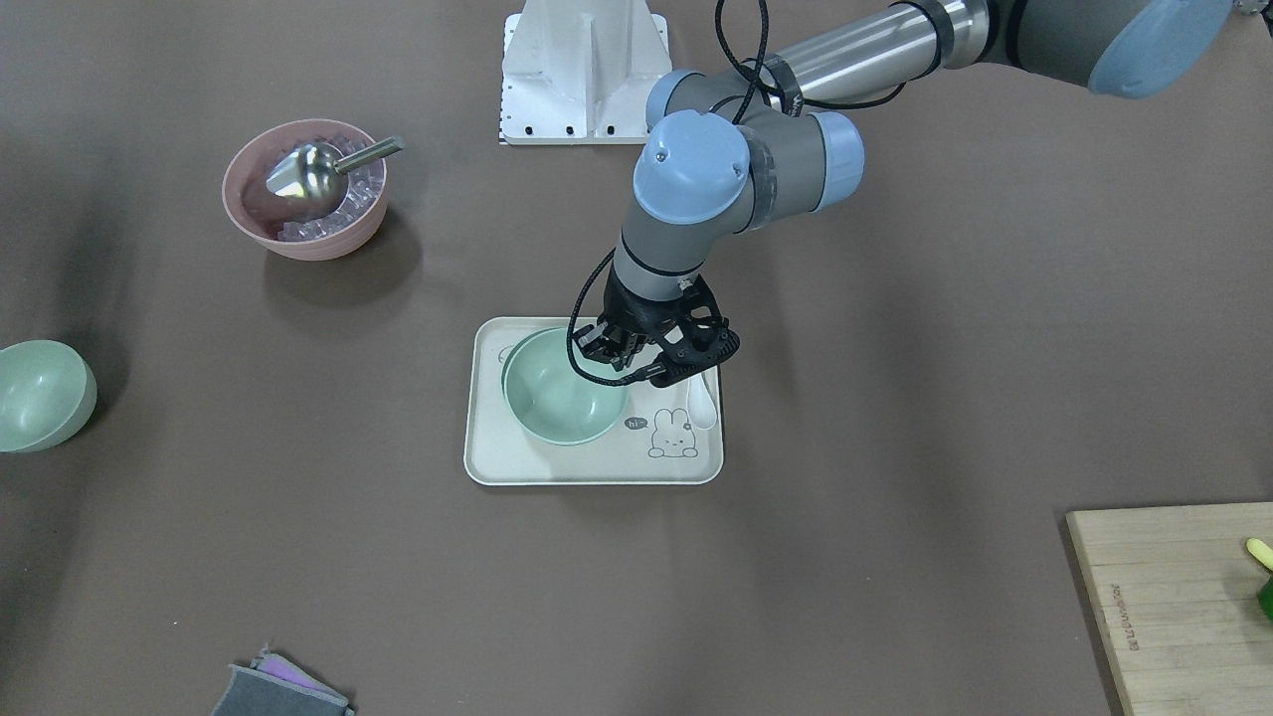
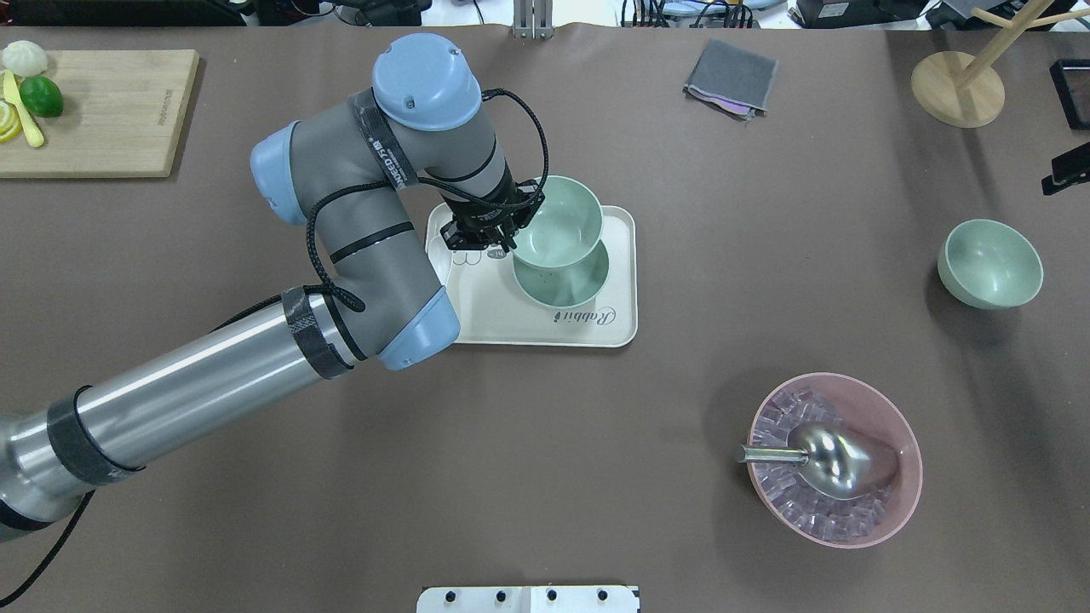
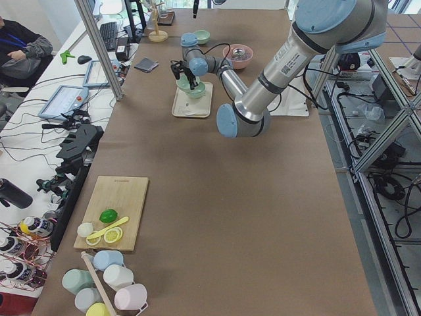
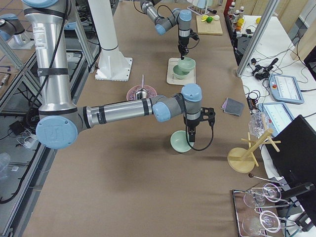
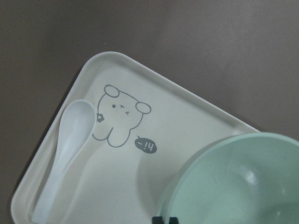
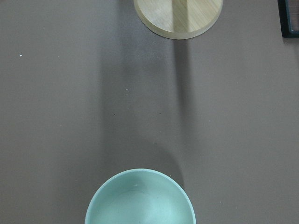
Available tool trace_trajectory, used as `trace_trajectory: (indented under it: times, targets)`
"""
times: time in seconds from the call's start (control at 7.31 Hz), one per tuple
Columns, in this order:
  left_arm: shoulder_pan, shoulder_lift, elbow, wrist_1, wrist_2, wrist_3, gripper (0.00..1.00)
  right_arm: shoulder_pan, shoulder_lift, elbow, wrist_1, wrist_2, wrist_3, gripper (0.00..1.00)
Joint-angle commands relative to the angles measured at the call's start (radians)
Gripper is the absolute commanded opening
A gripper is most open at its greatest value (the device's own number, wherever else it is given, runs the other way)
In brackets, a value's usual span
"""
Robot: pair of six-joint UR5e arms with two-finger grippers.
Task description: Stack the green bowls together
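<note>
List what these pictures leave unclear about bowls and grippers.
Right gripper: cut by the left view's top edge.
Lower bowl: largely covered by the held bowl overhead; contact unclear.
Third bowl: cut by the front view's left edge.
Left gripper: fingertips cropped by its wrist view's bottom edge.

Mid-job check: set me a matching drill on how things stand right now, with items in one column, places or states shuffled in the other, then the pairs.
Things:
1. left gripper
2. white spoon
3. pink bowl
4. lone green bowl

States:
a. holds ice and a metal scoop
b. stands on the bare table
c. shut on the rim of the lifted green bowl
d. lies on the tray

Pairs: 1-c, 2-d, 3-a, 4-b
</note>
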Motion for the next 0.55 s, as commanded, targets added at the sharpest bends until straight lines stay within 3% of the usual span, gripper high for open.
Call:
trace_trajectory:
  times: [0.0, 0.41]
  targets:
    - [0.005, -0.008, -0.008, -0.004, 0.004, -0.023, 0.0, -0.001, 0.001, -0.001, 0.0, -0.001, 0.0, 1.0]
    - [0.021, -0.005, -0.004, -0.002, 0.005, -0.021, 0.0, -0.005, 0.003, -0.001, 0.0, -0.002, 0.0, 1.0]
